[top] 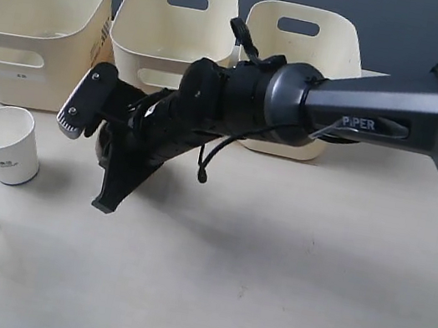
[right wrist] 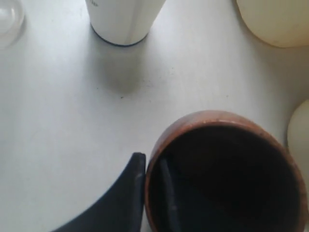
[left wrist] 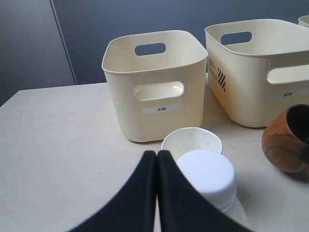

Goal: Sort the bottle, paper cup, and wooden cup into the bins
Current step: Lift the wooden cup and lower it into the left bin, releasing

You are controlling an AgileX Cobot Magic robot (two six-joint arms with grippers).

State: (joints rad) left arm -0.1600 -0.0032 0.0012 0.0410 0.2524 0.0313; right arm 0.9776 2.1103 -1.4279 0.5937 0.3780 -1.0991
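Right gripper (right wrist: 151,162) pinches wooden cup (right wrist: 231,179), tipped sideways, mouth toward the gripper; left gripper (left wrist: 157,154) pressed together.

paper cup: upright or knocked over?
Upright. The paper cup stands on its blue-banded base on the table, with its open mouth facing up.

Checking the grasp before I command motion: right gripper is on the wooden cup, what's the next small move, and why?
Probably a short straight lift. The right gripper looks pinched on the wall of the wooden cup, one finger inside, one outside, with the cup apparently on the table. Rising first should clear the paper cup and the rims of the bins before any sideways travel.
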